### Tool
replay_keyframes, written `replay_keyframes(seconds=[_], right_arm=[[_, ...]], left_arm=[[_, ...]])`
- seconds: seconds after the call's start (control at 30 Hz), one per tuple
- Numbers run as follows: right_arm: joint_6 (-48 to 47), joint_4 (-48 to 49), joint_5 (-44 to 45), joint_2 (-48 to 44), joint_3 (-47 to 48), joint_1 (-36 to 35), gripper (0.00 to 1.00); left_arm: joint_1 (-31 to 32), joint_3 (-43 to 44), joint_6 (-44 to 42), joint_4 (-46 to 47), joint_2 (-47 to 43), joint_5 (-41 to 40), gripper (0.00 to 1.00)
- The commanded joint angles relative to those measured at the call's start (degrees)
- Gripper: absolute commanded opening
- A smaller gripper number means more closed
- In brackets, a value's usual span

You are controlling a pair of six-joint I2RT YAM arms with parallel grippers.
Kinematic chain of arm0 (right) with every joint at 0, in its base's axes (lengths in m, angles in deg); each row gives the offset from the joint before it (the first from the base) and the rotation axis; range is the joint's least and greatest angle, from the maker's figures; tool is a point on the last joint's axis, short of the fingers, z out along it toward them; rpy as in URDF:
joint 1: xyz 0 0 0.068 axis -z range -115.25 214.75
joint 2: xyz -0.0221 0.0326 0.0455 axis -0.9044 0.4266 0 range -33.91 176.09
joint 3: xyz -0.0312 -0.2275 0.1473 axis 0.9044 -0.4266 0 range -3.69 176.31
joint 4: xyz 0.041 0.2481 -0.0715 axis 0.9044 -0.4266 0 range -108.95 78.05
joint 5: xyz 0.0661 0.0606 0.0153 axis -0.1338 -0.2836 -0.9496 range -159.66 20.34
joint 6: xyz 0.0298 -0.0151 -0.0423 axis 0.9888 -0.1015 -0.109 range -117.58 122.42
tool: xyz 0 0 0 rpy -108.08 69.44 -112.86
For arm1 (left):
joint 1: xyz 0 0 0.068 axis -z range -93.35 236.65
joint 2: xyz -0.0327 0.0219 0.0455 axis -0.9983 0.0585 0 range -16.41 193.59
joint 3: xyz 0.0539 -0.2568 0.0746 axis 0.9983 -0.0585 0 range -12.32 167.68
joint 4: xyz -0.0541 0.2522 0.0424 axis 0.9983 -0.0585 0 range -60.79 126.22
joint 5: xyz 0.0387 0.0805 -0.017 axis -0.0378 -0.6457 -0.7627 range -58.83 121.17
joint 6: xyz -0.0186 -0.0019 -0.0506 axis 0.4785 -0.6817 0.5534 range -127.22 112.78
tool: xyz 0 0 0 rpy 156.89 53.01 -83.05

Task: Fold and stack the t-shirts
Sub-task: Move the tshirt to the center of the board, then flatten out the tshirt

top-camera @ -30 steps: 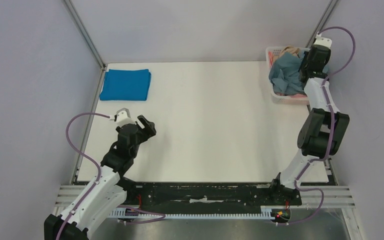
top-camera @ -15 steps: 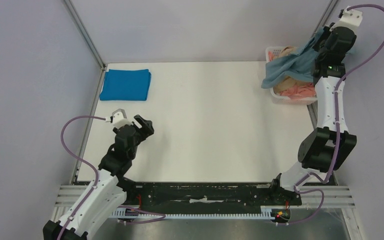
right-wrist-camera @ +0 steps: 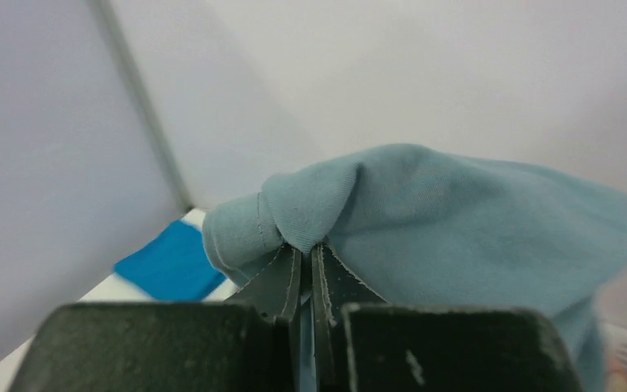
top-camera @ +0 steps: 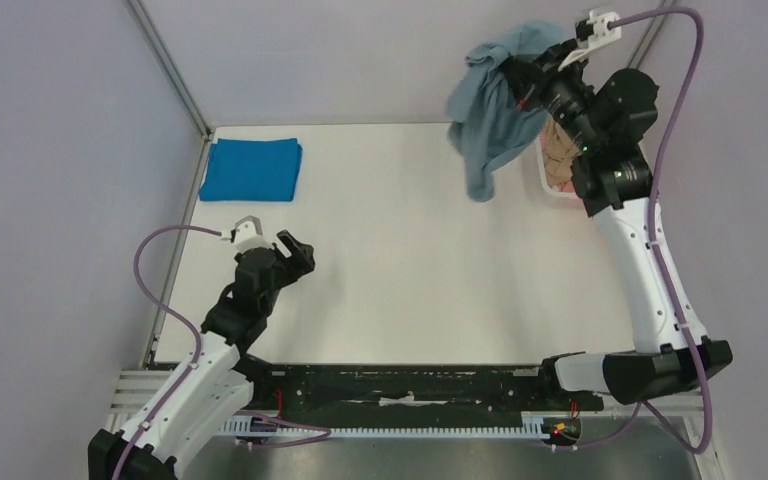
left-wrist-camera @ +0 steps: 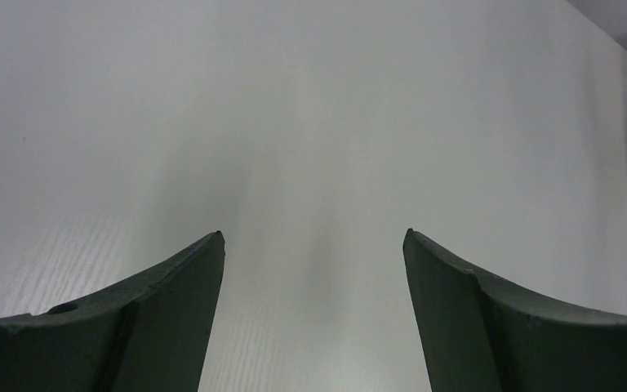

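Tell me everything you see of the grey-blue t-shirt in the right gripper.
The dusty grey-blue t-shirt is soft knit cloth, bunched and unfolded. The right gripper is shut on a stitched edge fold, holding it high; the rest drapes in loose folds, its tip dangling over the far right of the white table, beside the white basket.

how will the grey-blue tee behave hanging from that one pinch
Likely very floppy: the grey-blue t-shirt hangs in limp folds from the right fingers. Probably light, since one small pinch holds it all. It may swing and land crumpled.
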Motion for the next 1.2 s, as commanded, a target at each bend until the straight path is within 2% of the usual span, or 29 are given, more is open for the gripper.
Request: replay_keyframes(seconds=[0.0,0.07,0.13,0.3,0.33,0.37,0.43,0.5,0.63,0.73,0.9,1.07,1.17], right_arm=[[7.6,11.4,-12.0,-6.9,-11.8,-3.9,0.00],[10.7,17.5,-14.2,-10.0,-20.6,-5.2,0.04],[10.7,18.2,-12.2,-13.2,-28.6,-5.5,0.07],[7.9,17.1,7.4,-20.4,-52.7,-5.4,0.23],[6.8,16.0,12.3,-20.4,-55.7,-5.4,0.29],[5.9,13.3,18.1,-19.8,-57.9,-5.3,0.47],[5.5,5.5,28.0,-17.6,-58.6,-5.3,0.96],[4.8,-1.1,32.9,-16.8,-58.2,-5.2,0.98],[4.7,-2.4,27.5,-22.6,-62.3,-6.5,0.98],[5.5,-5.4,27.7,-26.8,-65.6,-12.7,0.98],[10.5,-8.2,33.1,-28.9,-69.4,-30.4,0.98],[13.3,-5.6,35.1,-25.9,-70.4,-52.3,0.98],[9.2,-3.5,35.3,-20.6,-68.8,-65.0,0.98]], left_arm=[[-0.1,2.2,0.3,1.9,-1.6,5.7,0.86],[-0.1,1.9,0.9,1.9,-3.3,7.3,0.86],[-0.1,2.0,1.8,0.6,-5.8,8.0,0.86],[-0.1,3.6,5.1,-5.9,-10.3,6.2,0.86],[-0.1,4.2,5.6,-7.7,-10.7,5.5,0.86],[-0.1,4.8,5.8,-9.3,-11.0,5.0,0.86],[-0.1,5.8,6.5,-11.7,-11.3,4.4,0.86],[-0.1,5.8,6.8,-12.2,-11.2,5.2,0.86],[-0.1,5.5,6.6,-10.2,-8.6,10.8,0.86],[-0.1,5.7,6.3,-7.5,-3.6,17.6,0.86],[2.9,5.5,6.0,2.4,8.1,31.8,0.86],[13.1,7.6,4.2,6.8,20.0,34.0,0.86],[14.5,7.6,4.2,8.9,24.0,34.8,0.86]])
